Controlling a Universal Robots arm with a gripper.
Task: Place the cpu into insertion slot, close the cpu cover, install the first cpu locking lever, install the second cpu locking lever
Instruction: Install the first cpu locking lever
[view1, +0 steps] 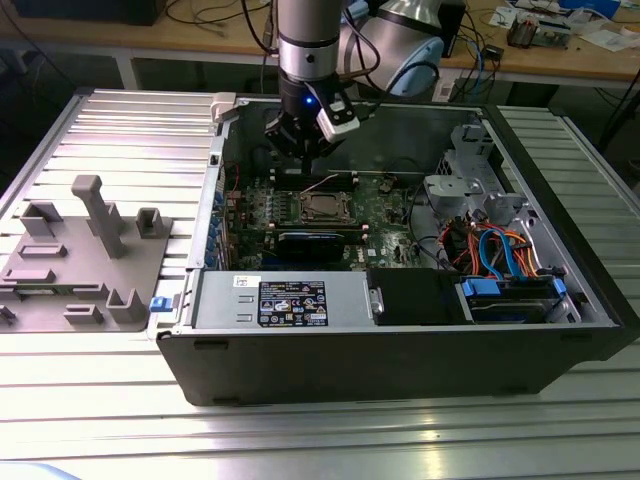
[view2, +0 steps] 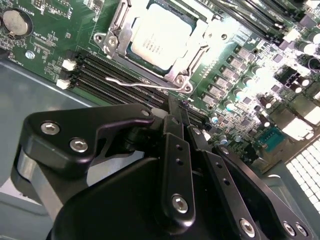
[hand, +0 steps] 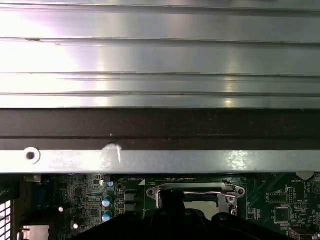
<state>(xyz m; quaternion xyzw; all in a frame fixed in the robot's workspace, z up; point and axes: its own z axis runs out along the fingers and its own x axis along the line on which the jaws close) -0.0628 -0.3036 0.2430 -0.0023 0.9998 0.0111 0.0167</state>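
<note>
Just beside the insertion slot (view2: 142, 64), where the cpu (view2: 162, 37) lay under the cpu cover (view2: 200, 46), we held the fingers (view2: 175, 131) pressed together; the wire lever (view2: 145, 85) might slip off such narrow tips.

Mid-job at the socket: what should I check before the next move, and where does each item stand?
1. Pale silvery square cpu seated in the dark-framed square insertion slot: ok.
2. Dark-silver metal frame cpu cover down over the cpu: ok.
3. Thin wire locking lever beside the slot latched: cannot tell.
4. Black gripper close to that lever: ok.
5. Gripper touching the lever: cannot tell.
</note>
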